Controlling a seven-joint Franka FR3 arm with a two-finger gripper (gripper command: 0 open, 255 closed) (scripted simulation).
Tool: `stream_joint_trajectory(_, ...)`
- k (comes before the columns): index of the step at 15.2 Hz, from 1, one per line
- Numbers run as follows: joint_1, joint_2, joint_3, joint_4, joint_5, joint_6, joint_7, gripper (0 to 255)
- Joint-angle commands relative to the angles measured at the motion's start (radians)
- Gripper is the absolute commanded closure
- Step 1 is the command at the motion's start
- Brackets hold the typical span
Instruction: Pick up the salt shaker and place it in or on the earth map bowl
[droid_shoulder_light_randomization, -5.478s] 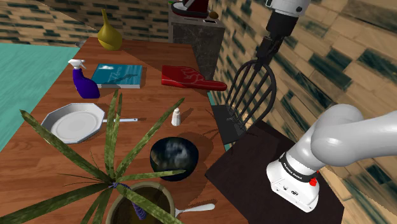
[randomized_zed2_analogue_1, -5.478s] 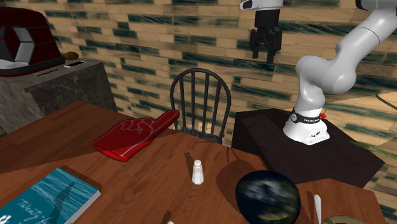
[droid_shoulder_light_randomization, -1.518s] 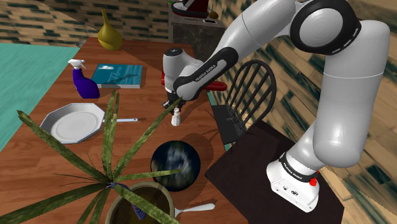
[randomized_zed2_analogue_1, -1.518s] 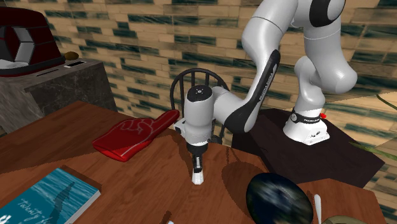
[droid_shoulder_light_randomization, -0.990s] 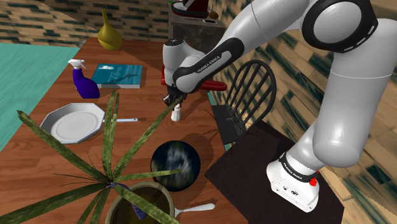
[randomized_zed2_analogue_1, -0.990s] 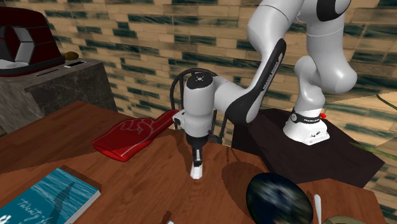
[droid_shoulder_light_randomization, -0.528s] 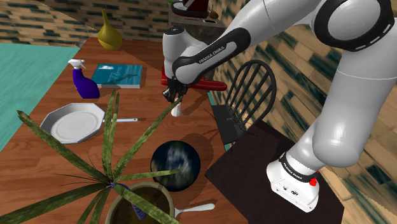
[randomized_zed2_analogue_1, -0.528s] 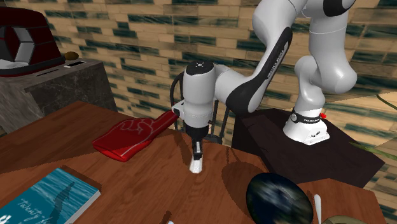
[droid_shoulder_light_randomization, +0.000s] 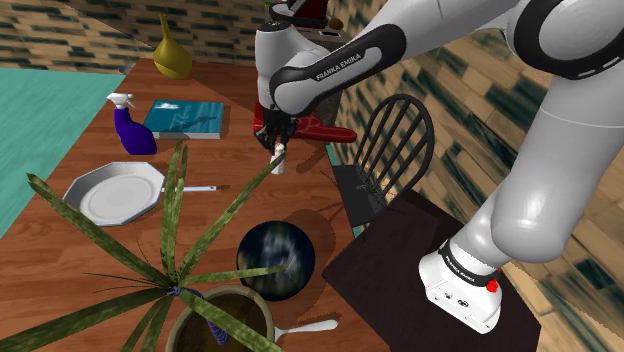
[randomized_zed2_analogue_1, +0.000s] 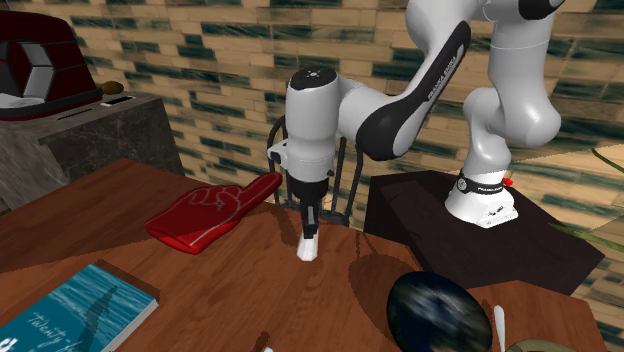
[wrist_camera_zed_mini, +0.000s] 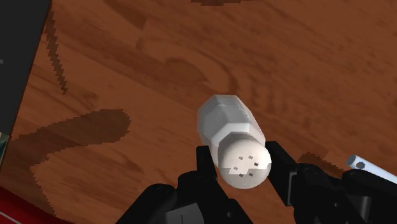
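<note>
The gripper (wrist_camera_zed_mini: 240, 162) pinches the shaker (wrist_camera_zed_mini: 226, 121) just below its holed cap, one finger on each side. The pale body hangs under the gripper and seems just clear of the desk (droid_shoulder_light_randomization: 230, 195). A grip this high likely keeps the fingers away from the wood, and the base is free to go down first. The dark, mottled bowl (droid_shoulder_light_randomization: 274, 258) sits well apart from the gripper, lower and toward the plant (droid_shoulder_light_randomization: 180, 262). The shaker will probably need height to pass its rim. "FRANKA EMIKA" reads along the forearm (droid_shoulder_light_randomization: 335, 68). The book (randomized_zed2_analogue_1: 70, 312), far from the gripper, bears script I cannot read.
</note>
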Motion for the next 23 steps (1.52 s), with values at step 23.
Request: stream_joint_trajectory(23,0.02,-0.185,0.039,0.055,0.069,-0.237,-0.004,255)
